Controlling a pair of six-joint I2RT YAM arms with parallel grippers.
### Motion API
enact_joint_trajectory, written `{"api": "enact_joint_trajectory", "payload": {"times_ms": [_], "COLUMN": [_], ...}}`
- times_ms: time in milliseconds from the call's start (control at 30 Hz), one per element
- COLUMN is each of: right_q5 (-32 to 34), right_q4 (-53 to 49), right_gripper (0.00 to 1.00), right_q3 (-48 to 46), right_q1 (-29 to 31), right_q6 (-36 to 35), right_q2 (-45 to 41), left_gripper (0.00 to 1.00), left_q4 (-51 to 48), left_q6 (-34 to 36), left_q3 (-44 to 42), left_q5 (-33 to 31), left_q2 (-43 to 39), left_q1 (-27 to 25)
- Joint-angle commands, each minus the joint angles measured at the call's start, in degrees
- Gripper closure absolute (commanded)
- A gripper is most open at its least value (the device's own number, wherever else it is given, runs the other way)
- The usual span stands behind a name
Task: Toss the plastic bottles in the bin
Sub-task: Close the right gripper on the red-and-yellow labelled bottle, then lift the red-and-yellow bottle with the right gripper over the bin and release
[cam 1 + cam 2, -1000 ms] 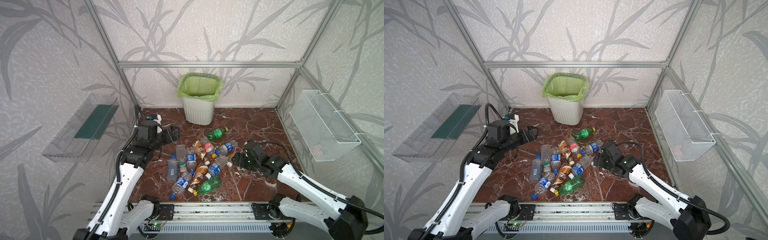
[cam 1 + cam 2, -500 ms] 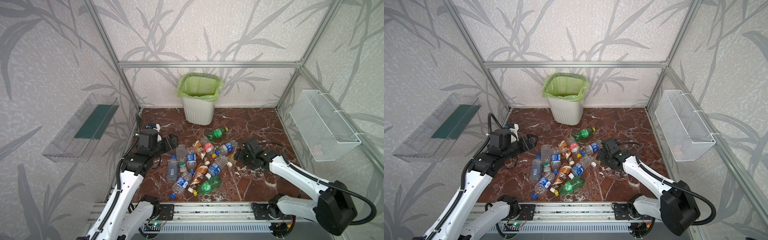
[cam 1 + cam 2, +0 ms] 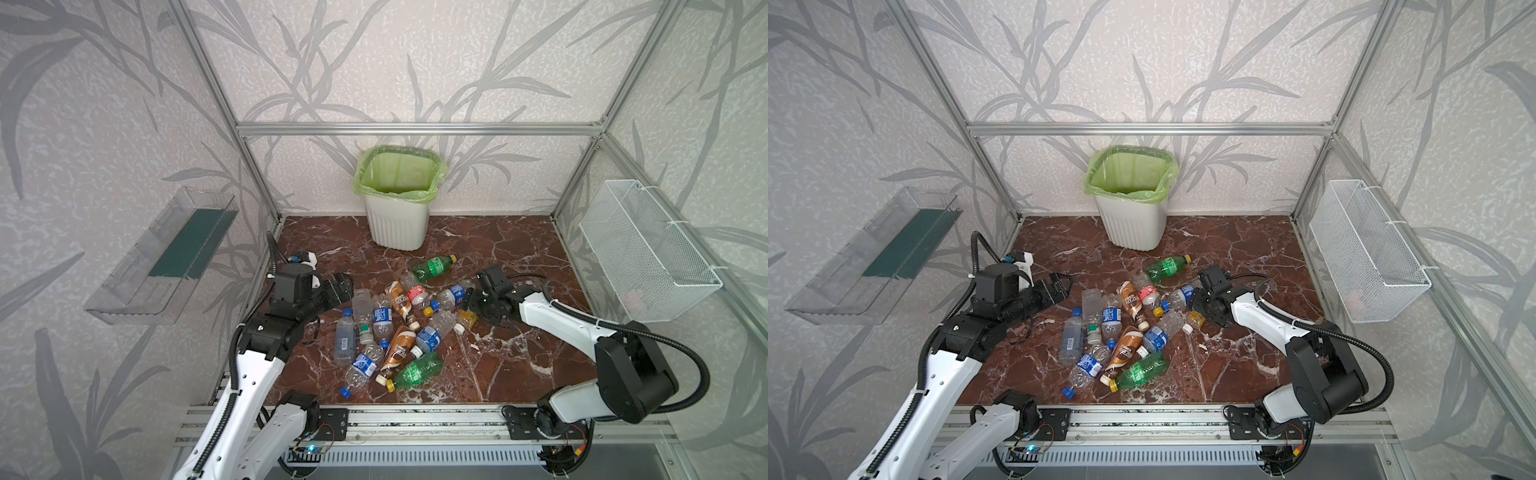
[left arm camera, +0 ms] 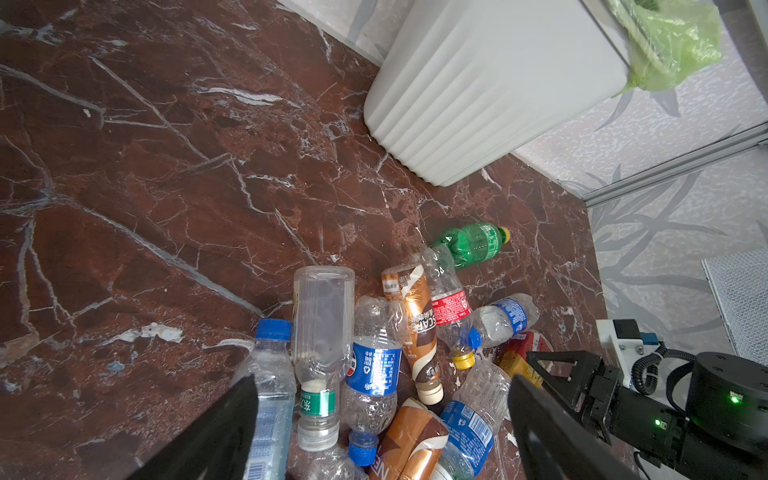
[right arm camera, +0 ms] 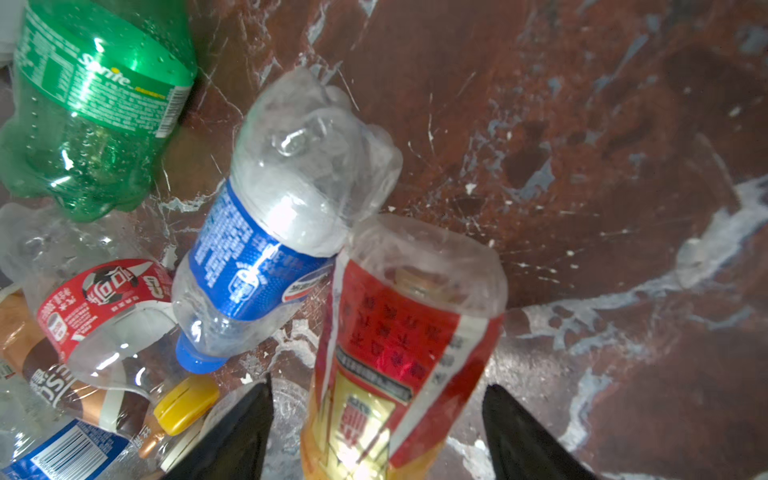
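Bottles [image 3: 399, 299]: likely light, crushable, slick; grasp mid-label. Right gripper [image 5: 376, 384] spread astride red bottle [image 5: 395, 332] at their 3 o'clock; left gripper [image 4: 381, 378] spread

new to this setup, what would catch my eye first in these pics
A heap of bottles lies in the middle of the marble floor, with the green-lined bin standing behind it. The right gripper straddles a red-gold bottle at the heap's right edge, jaws open; the left gripper hangs open at its left edge.
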Motion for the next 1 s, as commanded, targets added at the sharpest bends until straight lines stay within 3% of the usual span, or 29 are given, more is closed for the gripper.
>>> {"api": "enact_joint_trajectory", "payload": {"times_ms": [0, 467, 633, 967], "right_q5": [0.56, -1.15, -1.77, -5.34], "right_q4": [-0.86, -5.96, -7.15, -7.76], "right_gripper": [0.21, 0.32, 0.47, 0.49], "right_q3": [2.10, 2.57, -0.19, -6.72], "right_q1": [-0.89, -2.10, -2.09, -2.09], "right_q6": [-1.54, -4.64, -5.93, -7.78], "right_q2": [2.04, 5.20, 1.31, -8.33], "left_gripper": [0.07, 0.06, 0.07, 0.07], "left_q4": [-1.52, -1.63, -1.62, -0.86], "left_q6": [-0.11, -0.53, -0.64, -1.33], "left_q3": [-0.63, -1.02, -0.99, -0.92], "left_q5": [-1.01, -0.47, -0.48, 0.15], "left_q2": [-0.77, -0.77, -0.60, 0.37], "left_q1": [0.47, 0.72, 0.67, 0.81]}}
